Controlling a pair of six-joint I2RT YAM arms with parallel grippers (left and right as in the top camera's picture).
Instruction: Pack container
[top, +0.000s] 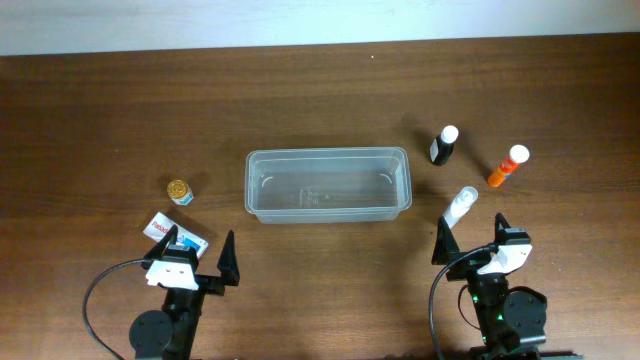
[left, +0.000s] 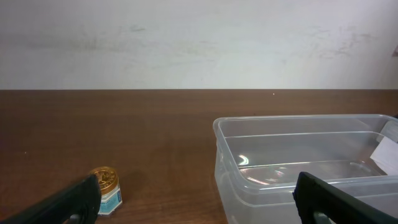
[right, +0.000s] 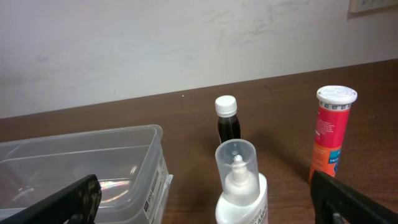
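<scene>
Two sets of fingers rest at the near edge of the bench (top: 100, 110), the left fingers (top: 230, 262) and the right fingers (top: 441, 240). Both are spread wide and grasp nothing.

The container (top: 328, 185) lies lengthwise at mid-bench, further back than both sets of fingers. The left wrist view cuts off its right end, and the right wrist view shows that end.

A flat packet (top: 185, 238) lies partly under the left fingers, its print only partly readable. A gold-lidded jar (top: 179, 191) stands to the left of the container.

To the right of the container are a black bottle (top: 443, 145) with a white cap and an orange tube (top: 508, 166). A white bottle (top: 461, 207) with a clear cap stands just ahead of the right fingers, its base cut off in the wrist view.

The bench is dark brown wood grain. Behind it is a pale, faintly scuffed wall (left: 199, 43).
</scene>
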